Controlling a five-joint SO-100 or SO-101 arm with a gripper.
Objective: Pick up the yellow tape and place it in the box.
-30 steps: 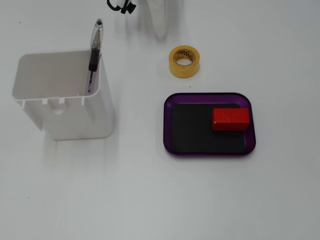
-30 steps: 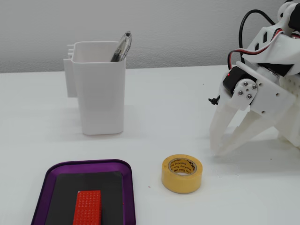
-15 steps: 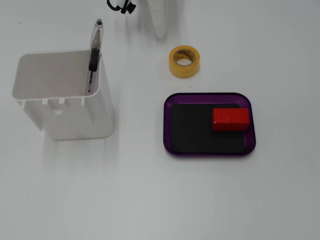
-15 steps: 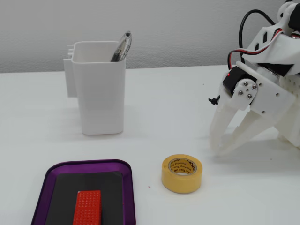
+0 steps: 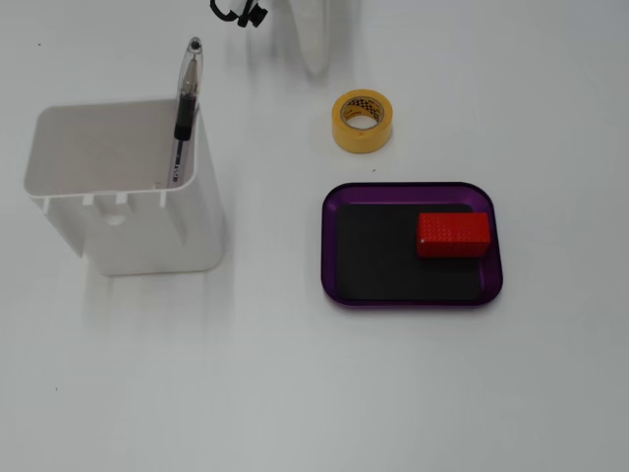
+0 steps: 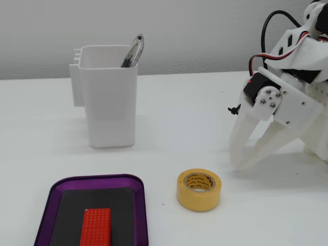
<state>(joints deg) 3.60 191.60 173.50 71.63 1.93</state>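
Observation:
The yellow tape (image 5: 361, 120) lies flat on the white table, ring-shaped with a tan core; it also shows in the other fixed view (image 6: 199, 189). The tall white box (image 5: 123, 187) stands upright at the left, also seen from the side (image 6: 107, 102). My gripper (image 6: 239, 163) hangs at the right of that side view, tips down near the table, just beyond the tape and apart from it. Its jaws stand close together and hold nothing. In the fixed view from above, only its white tip (image 5: 316, 67) shows at the top edge.
A pen (image 5: 185, 108) stands in the box's corner (image 6: 132, 51). A purple tray (image 5: 411, 295) with a black liner holds a red block (image 5: 453, 234) (image 6: 96, 227), just in front of the tape. A black cable (image 5: 239, 13) lies at the top edge.

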